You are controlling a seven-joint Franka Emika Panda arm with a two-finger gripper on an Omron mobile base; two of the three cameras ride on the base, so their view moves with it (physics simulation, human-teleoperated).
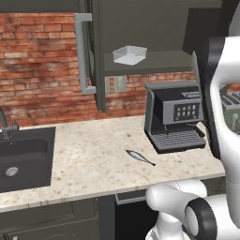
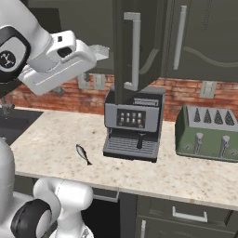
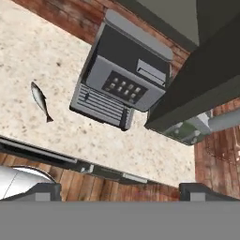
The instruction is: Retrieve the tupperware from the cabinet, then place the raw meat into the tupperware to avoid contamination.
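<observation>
Gripper [image 3: 119, 191]: two dark finger tips stood spread wide at the bottom of the hand view, nothing between them.
Below the fingers: the wooden floor and the counter's front edge [image 3: 70, 161], then the speckled counter beyond.
Raw meat: small silvery fish [image 3: 41, 100], lying flat on the counter ahead and to the left of the fingers, well apart from them; near the coffee machine [image 3: 123, 77], not touching.
Open cabinet door [image 3: 201, 79]: dark slab ahead and to the right of the fingers, above the machine, its grey bar handle [image 3: 225, 120] beside it.
Tupperware [image 1: 130, 54]: translucent tub on the open cabinet's shelf [image 1: 154, 61], upright, near the shelf's front edge, apart from the hand.
Step in hand: judged as retrieval of the tub; cabinet already open, tub not yet gripped.
Next move calls for: raising and turning the hand toward the shelf, then closing on one thin wall.
Edges: door edge and machine top bounded the approach.
Open room: broad bare counter around the fish for setting the tub down; sink [image 1: 23, 159] far off.
</observation>
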